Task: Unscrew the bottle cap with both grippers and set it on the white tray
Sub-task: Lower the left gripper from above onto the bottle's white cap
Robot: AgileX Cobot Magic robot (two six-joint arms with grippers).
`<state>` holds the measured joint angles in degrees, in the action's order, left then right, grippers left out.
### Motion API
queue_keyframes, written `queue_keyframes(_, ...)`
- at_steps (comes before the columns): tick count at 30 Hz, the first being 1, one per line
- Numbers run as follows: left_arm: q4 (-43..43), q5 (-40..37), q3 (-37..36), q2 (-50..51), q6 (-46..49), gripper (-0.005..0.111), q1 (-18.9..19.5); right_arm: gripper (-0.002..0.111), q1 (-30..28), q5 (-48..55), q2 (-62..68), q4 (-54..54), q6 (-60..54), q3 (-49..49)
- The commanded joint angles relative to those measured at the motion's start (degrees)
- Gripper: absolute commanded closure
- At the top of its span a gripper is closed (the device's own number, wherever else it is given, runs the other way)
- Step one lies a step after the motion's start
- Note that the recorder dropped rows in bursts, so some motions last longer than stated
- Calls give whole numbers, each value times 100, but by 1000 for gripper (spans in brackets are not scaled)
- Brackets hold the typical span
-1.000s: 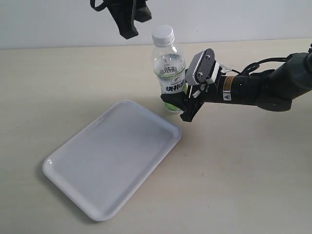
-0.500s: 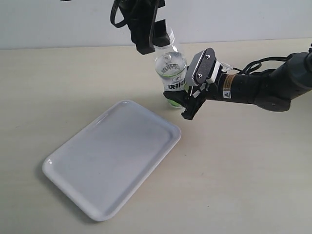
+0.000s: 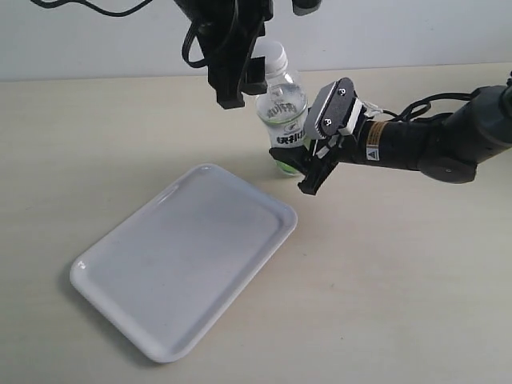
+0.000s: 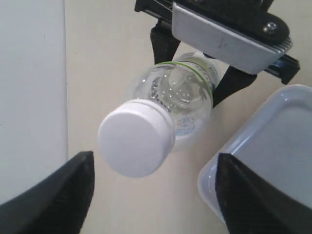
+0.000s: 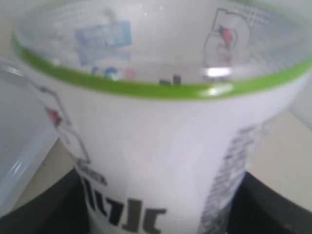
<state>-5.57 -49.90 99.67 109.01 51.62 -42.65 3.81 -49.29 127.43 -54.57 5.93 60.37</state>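
The clear bottle (image 3: 284,120) with its white-and-green label stands on the table just beyond the white tray (image 3: 184,268), leaning slightly. My right gripper (image 3: 302,166) is shut on its lower body, with a black finger on each side of the label (image 5: 161,146). The white bottle cap (image 4: 136,144) is still on the neck. My left gripper (image 3: 242,90) hangs by the bottle's top, on its left in the exterior view. It is open, both black fingers (image 4: 63,195) set wide. The cap lies ahead of them, not between them.
The tray's rounded corner (image 4: 273,146) lies close beside the bottle's base. The right arm (image 3: 432,144) stretches in low over the table from the right. Cables hang from the left arm above the bottle. A pale wall runs behind the table.
My left gripper has come down and to the right, from above and left of the bottle to its neck, and its jaws stand wider. The right gripper keeps its hold.
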Motion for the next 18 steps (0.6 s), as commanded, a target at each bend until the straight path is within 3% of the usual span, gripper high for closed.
queue_keyframes(1,0,382,25,-15,-83,39,-24,108,-5,-2,-67,-6,335,2)
queue_keyframes(9,-181,399,192,114,-28,39,-24,108,-5,-23,-67,-110,464,2)
queue_keyframes(18,-290,609,254,183,-62,39,-24,108,-5,1,-67,-148,-178,2)
